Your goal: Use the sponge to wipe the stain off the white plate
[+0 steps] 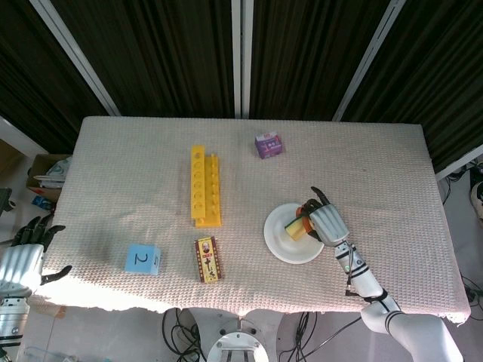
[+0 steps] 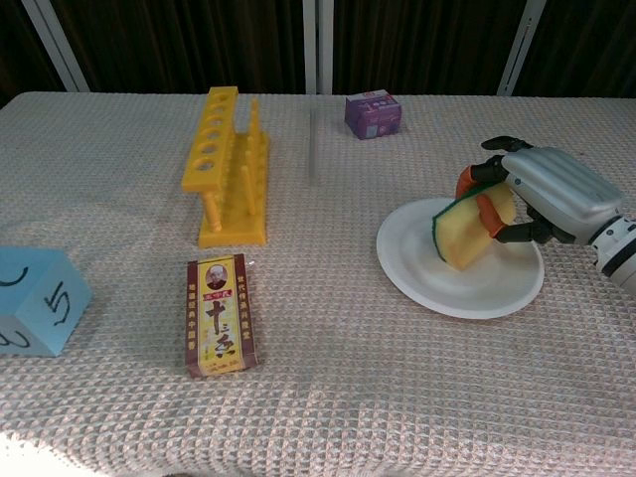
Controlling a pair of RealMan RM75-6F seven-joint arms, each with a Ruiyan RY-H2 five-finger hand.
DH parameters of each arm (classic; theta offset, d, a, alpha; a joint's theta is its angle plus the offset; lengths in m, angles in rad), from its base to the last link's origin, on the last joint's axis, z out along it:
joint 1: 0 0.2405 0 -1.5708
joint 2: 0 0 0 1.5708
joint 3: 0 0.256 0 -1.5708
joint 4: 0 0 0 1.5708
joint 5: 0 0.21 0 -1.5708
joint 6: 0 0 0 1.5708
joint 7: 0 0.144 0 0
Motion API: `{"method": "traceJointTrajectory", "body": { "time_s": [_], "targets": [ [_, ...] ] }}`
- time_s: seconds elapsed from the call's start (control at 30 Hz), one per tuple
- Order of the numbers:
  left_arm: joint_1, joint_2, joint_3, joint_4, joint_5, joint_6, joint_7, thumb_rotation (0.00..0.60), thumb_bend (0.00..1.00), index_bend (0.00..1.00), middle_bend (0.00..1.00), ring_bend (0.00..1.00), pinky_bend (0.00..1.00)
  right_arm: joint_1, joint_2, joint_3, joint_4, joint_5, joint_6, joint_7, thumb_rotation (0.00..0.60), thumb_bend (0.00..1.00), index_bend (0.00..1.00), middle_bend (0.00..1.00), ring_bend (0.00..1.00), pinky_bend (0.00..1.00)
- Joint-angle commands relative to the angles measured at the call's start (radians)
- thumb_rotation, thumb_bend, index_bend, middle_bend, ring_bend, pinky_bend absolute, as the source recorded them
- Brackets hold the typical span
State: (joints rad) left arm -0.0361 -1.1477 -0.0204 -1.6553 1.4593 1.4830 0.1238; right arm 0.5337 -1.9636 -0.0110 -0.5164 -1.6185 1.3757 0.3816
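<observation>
While my left hand (image 1: 21, 260) hangs off the table's near-left edge with fingers spread and nothing in them, my right hand (image 2: 542, 194) grips the sponge (image 2: 467, 231) (yellow, green-backed), tilted with its lower edge on the white plate (image 2: 467, 293). Nearer lie a blue cube (image 2: 30, 298) and red card box (image 2: 221, 316); farther, a yellow rack (image 2: 224, 159) and purple box (image 2: 373, 113).

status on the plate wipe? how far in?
Done: the right robot hand grips the sponge and has it down on the plate. In hand: wiping looks underway or about to start, sponge tilted with its lower edge on the plate. No stain is clear in either view, so I can't say how much wiping is left. The left robot hand is open, off the table edge.
</observation>
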Motion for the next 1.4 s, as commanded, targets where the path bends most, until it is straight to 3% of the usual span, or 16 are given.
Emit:
{"method": "traceJointTrajectory", "body": {
  "time_s": [0.03,0.27,0.53,0.8,1.1,1.27,1.4],
  "targets": [
    [-0.003,-0.002,0.0,0.001,0.002,-0.004,0.0,0.6,0.09,0.23,0.07,0.05,0.15,-0.001,0.012,0.006,0.029,0.007,-0.013,0.001,0.6,0.58,0.87,0.63,0.38,0.1],
    [-0.002,-0.005,0.001,0.007,-0.004,-0.007,-0.004,0.6,0.09,0.23,0.07,0.05,0.15,0.0,0.035,0.032,-0.005,0.012,0.047,0.059,0.6,0.58,0.87,0.64,0.39,0.1],
    [-0.002,-0.006,0.003,0.008,-0.003,-0.007,-0.004,0.6,0.09,0.23,0.07,0.05,0.14,0.021,0.035,-0.005,-0.109,-0.031,0.019,0.03,0.6,0.58,0.87,0.64,0.39,0.1],
    [-0.004,-0.008,0.001,0.013,-0.004,-0.009,-0.009,0.6,0.09,0.23,0.07,0.05,0.15,0.049,0.005,-0.018,-0.021,-0.043,-0.053,-0.088,0.6,0.58,0.87,0.64,0.39,0.1],
    [-0.006,-0.011,0.004,0.019,-0.001,-0.012,-0.011,0.6,0.09,0.23,0.07,0.05,0.15,0.058,-0.023,0.028,0.088,0.006,-0.084,-0.088,0.6,0.58,0.87,0.64,0.39,0.1],
    [-0.001,-0.007,0.004,0.023,-0.003,-0.005,-0.014,0.6,0.09,0.23,0.07,0.05,0.14,0.04,-0.007,0.048,0.077,0.022,-0.027,-0.019,0.6,0.58,0.88,0.64,0.39,0.1],
    [-0.001,-0.008,0.004,0.022,-0.001,-0.003,-0.015,0.6,0.09,0.23,0.07,0.05,0.15,0.037,0.025,0.043,0.003,0.009,0.015,0.037,0.6,0.58,0.88,0.64,0.39,0.1]
  ]
}}
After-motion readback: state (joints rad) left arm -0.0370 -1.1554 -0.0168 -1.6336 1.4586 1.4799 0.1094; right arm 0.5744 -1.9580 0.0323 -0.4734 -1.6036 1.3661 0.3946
